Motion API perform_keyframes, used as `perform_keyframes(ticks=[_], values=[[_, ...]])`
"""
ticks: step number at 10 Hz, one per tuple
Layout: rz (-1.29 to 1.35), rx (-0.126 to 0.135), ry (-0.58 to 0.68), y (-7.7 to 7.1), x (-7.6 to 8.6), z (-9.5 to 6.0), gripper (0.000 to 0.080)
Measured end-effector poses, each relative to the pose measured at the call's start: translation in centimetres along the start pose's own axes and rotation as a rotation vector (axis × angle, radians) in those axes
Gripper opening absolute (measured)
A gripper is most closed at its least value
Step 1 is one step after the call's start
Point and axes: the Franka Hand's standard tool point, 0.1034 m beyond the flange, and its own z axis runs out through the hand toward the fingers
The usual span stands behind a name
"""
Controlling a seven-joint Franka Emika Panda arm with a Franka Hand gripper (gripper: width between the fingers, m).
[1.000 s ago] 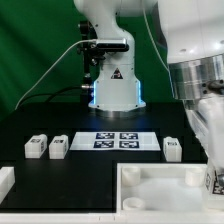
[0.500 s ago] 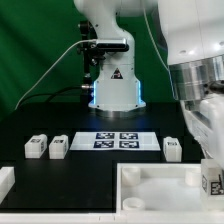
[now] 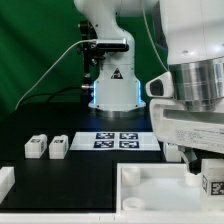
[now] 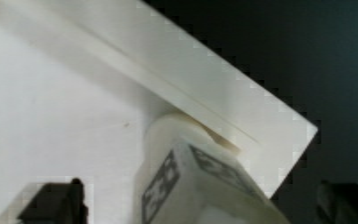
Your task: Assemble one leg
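A white leg (image 3: 212, 184) with a black-and-white marker tag stands upright at the near right corner of the white tray (image 3: 150, 178). My gripper (image 3: 207, 170) is right above it. In the wrist view the leg (image 4: 202, 175) stands between my two dark fingers (image 4: 53, 203), with a gap on each side, over the tray's white corner (image 4: 87, 90). The gripper is open around the leg and does not touch it. Two more legs (image 3: 36, 147) (image 3: 59, 147) lie on the black table at the exterior view's left.
The marker board (image 3: 120, 139) lies mid-table before the robot base (image 3: 113, 90). Another white part (image 3: 5, 180) sits at the near left edge. My arm hides the table area to the right of the marker board.
My wrist and hand have turned and now bulk larger over the tray's right corner. The leg has stayed in the same spot and its tag now shows clear of my fingers.
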Motion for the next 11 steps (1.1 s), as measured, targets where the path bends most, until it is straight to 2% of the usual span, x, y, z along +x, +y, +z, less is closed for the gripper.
perform_keyframes(ticks=[1,2,3,4,5,6,7,8,10,11], values=[[-0.251,-0.041,0.019,0.64,0.62,0.04,0.0649],[-0.473,-0.080,0.043,0.28,0.95,-0.41,0.0649],[-0.581,-0.085,0.057,-0.13,0.84,-0.51,0.0649],[-0.568,-0.085,0.055,0.06,0.94,-0.36,0.0649],[-0.538,-0.084,0.056,0.05,0.92,-0.35,0.0550],[-0.504,-0.081,0.056,0.02,0.87,-0.34,0.0550],[-0.387,-0.071,0.056,-0.06,0.75,-0.31,0.0367],[-0.290,-0.063,0.054,-0.12,0.65,-0.28,0.0291],[-0.047,-0.052,0.050,-0.09,0.69,-0.25,0.0291],[0.134,-0.062,0.031,-0.17,0.99,-0.34,0.0291]])
